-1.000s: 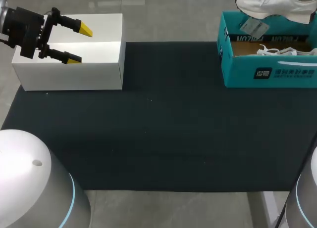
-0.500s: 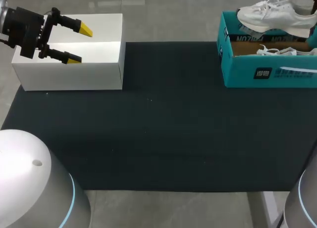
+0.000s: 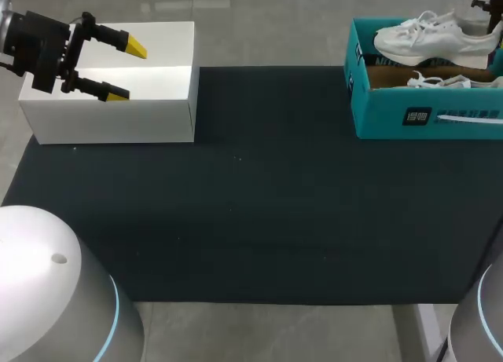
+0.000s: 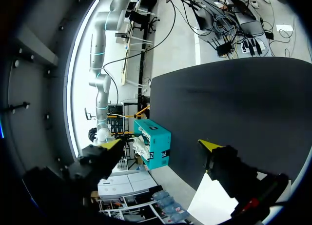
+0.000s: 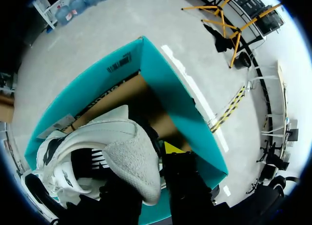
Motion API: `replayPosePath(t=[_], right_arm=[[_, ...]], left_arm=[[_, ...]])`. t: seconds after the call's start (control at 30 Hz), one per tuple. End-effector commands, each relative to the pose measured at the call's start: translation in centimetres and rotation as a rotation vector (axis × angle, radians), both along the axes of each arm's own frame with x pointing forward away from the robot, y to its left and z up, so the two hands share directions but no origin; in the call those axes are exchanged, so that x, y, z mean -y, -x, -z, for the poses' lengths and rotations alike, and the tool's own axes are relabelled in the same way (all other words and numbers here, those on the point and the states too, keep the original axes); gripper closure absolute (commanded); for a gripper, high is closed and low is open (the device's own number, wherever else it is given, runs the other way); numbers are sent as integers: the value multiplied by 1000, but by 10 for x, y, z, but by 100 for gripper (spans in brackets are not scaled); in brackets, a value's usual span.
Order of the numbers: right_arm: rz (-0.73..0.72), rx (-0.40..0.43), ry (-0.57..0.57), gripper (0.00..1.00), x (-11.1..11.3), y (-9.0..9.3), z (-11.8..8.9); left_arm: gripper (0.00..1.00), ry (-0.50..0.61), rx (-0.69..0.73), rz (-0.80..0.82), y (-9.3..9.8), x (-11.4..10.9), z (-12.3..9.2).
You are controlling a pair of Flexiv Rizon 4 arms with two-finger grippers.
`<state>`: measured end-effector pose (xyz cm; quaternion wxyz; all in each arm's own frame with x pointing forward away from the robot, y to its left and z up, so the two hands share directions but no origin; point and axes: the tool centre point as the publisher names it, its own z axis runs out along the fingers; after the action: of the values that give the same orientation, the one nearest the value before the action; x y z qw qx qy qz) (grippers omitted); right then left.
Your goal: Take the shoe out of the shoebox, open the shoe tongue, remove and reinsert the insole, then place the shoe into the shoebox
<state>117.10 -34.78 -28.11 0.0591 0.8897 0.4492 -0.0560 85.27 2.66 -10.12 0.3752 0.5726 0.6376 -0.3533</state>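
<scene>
A white sneaker (image 3: 432,38) hangs low over the open teal shoebox (image 3: 393,115) at the table's far right corner, toe pointing left. My right gripper (image 3: 489,20) is shut on its heel at the view's right edge. In the right wrist view the right gripper (image 5: 146,181) pinches the heel of the sneaker (image 5: 112,147), with the shoebox's teal wall (image 5: 170,98) just ahead. A second white shoe (image 3: 448,81) lies inside the box. My left gripper (image 3: 128,71) stands open over a white box (image 3: 118,118) at the far left, holding nothing.
A black mat (image 3: 251,197) covers the table between the white box and the shoebox. In the left wrist view the left gripper (image 4: 161,145) points across the mat (image 4: 234,103) toward the distant shoebox (image 4: 158,134), with the white box (image 4: 214,205) under it.
My right gripper has lowered the sneaker, so it now hangs just above the shoebox opening. The left arm has not moved.
</scene>
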Motion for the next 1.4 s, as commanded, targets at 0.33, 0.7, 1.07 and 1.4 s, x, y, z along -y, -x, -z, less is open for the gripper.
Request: replayPosePath(t=[0.33, 0.7, 1.07, 1.4], right_arm=[[113, -384, -296, 100, 11, -29, 39], [130, -424, -277, 100, 10, -30, 70], [166, -486, -289, 100, 10, -27, 108], [181, -486, -288, 68, 15, -25, 105]], left_arm=[[0, -4, -1, 2, -1, 0, 0], [0, -4, -1, 2, -1, 0, 0], [0, -4, -1, 2, -1, 0, 0], [0, -4, -1, 2, -1, 0, 0]])
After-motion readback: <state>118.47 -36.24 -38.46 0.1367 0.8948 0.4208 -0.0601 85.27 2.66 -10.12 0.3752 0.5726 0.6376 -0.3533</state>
